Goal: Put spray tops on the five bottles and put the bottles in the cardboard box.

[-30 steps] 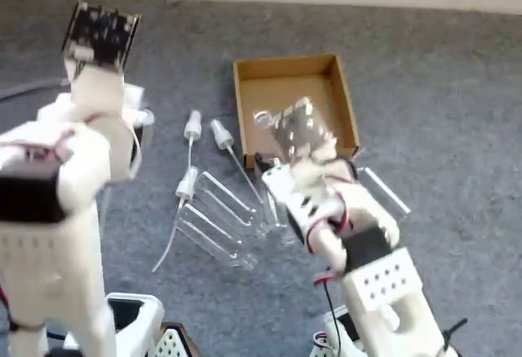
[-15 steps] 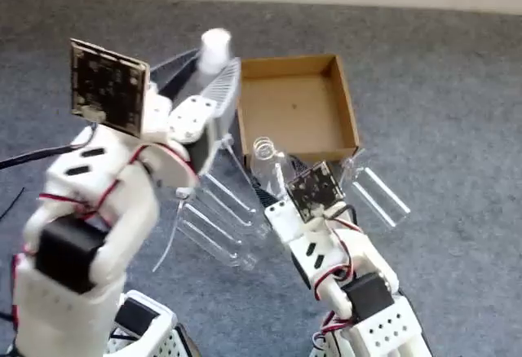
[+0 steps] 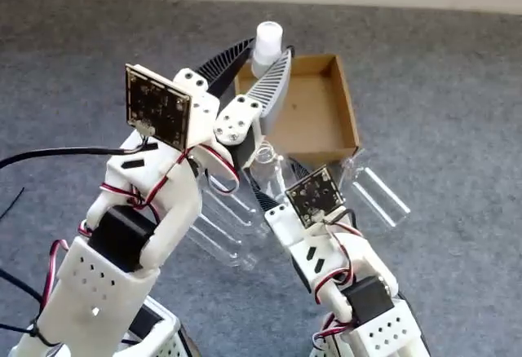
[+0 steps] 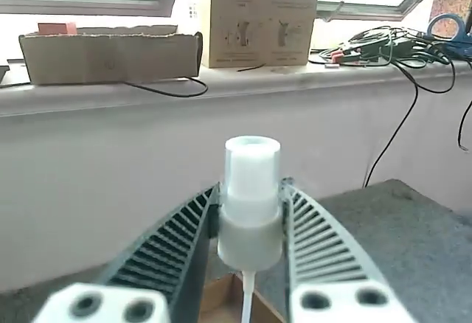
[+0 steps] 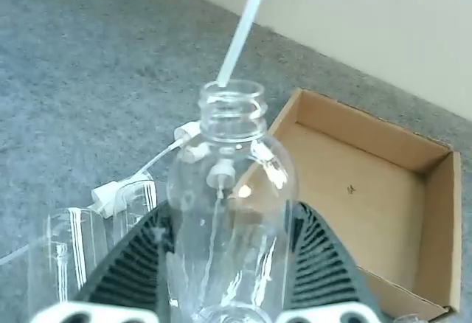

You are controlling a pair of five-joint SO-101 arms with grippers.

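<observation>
Grey carpet (image 3: pixel 440 72) lies beneath. Left gripper (image 3: pixel 263 57) clamps the spray top (image 4: pixel 251 205) directly above (tube (image 5: pixel 240 28) touching its mouth) the upright bottle (image 5: pixel 230 183) clamped by the right gripper (image 5: pixel 230 223).

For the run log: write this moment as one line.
left gripper: shut on spray top | right gripper: shut on bottle | tube: tip at bottle mouth | step: top not yet seated
</observation>
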